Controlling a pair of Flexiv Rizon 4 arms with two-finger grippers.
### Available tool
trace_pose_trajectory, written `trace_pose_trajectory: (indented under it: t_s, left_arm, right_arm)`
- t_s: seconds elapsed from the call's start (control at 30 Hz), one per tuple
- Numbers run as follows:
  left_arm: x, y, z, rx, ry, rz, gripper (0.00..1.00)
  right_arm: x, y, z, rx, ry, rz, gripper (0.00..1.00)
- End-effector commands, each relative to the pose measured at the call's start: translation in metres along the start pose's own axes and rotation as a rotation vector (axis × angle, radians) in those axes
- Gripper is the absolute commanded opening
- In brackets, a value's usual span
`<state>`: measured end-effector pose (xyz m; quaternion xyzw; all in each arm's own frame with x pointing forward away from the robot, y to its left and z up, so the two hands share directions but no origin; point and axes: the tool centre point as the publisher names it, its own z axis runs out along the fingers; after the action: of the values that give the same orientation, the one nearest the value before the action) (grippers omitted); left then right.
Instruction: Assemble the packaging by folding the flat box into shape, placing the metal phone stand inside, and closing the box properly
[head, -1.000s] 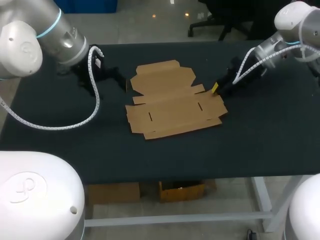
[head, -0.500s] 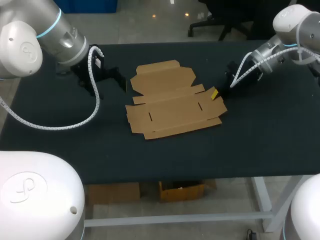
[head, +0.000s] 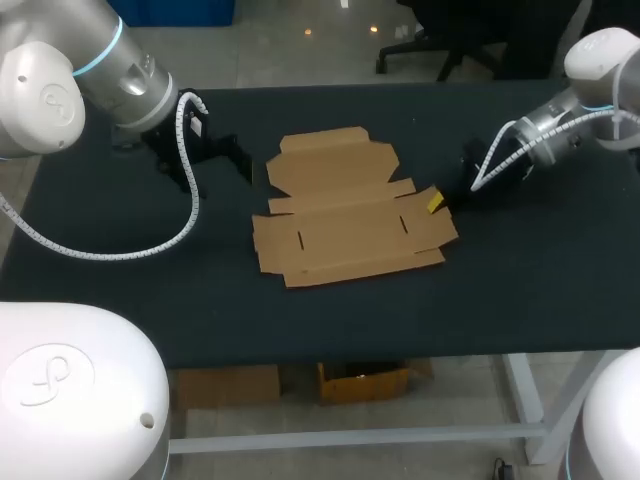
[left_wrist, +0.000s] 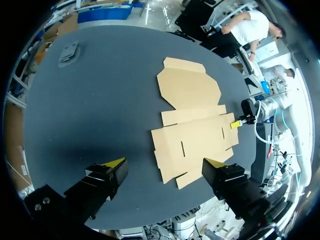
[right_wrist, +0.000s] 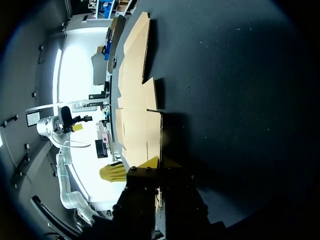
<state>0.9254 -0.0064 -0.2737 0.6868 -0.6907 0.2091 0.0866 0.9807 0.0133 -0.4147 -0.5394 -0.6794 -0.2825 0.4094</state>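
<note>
The right hand seems to be dragging the sheet round by its right flap (head: 420, 195): the box (head: 350, 205) lies flat in the middle of the table (head: 500, 290), and the right jaws appear to pinch that flap's edge (one yellow tip (head: 433, 203) shows on top). Keep low so the sheet slides flat. Left jaws hang spread and empty at far left; they could pin the base.

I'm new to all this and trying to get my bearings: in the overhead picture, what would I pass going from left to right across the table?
left hand → flat cardboard box → right hand, at the box's right edge
</note>
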Motion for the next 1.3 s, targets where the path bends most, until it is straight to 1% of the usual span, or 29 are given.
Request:
trace_pose_trajectory:
  t_s: [0.03,0.27,0.5,0.57,0.73,0.8,0.87,1.1,1.3]
  left_arm:
    - [0.000,0.000,0.000,0.000,-0.002,0.001,1.00]
    - [0.000,0.000,0.000,0.000,-0.002,0.001,1.00]
    - [0.000,0.000,-0.001,0.000,0.000,0.000,1.00]
    - [0.000,0.002,-0.002,0.001,0.008,0.003,1.00]
    - [-0.002,0.009,-0.009,-0.027,0.046,0.015,1.00]
    - [-0.003,0.012,-0.011,-0.041,0.036,0.006,1.00]
    - [-0.005,0.016,-0.013,-0.057,0.047,0.011,1.00]
    - [-0.005,0.028,-0.015,-0.055,0.029,0.004,1.00]
    - [-0.008,0.030,-0.013,-0.052,0.021,0.000,1.00]
  right_arm:
    - [0.002,-0.016,0.006,-0.089,0.007,0.011,0.00]
    - [0.002,-0.030,0.009,-0.120,0.010,0.028,0.00]
    - [0.002,-0.037,0.009,-0.133,0.018,0.034,0.00]
    - [0.002,-0.039,0.009,-0.135,0.020,0.034,0.00]
    - [0.001,-0.042,0.010,-0.136,0.030,0.036,0.00]
    - [0.001,-0.042,0.011,-0.135,0.033,0.036,0.00]
    - [0.001,-0.045,0.011,-0.135,0.036,0.035,0.00]
    - [0.003,-0.053,0.012,-0.137,0.052,0.030,0.00]
    - [0.004,-0.060,0.011,-0.134,0.055,0.029,0.00]
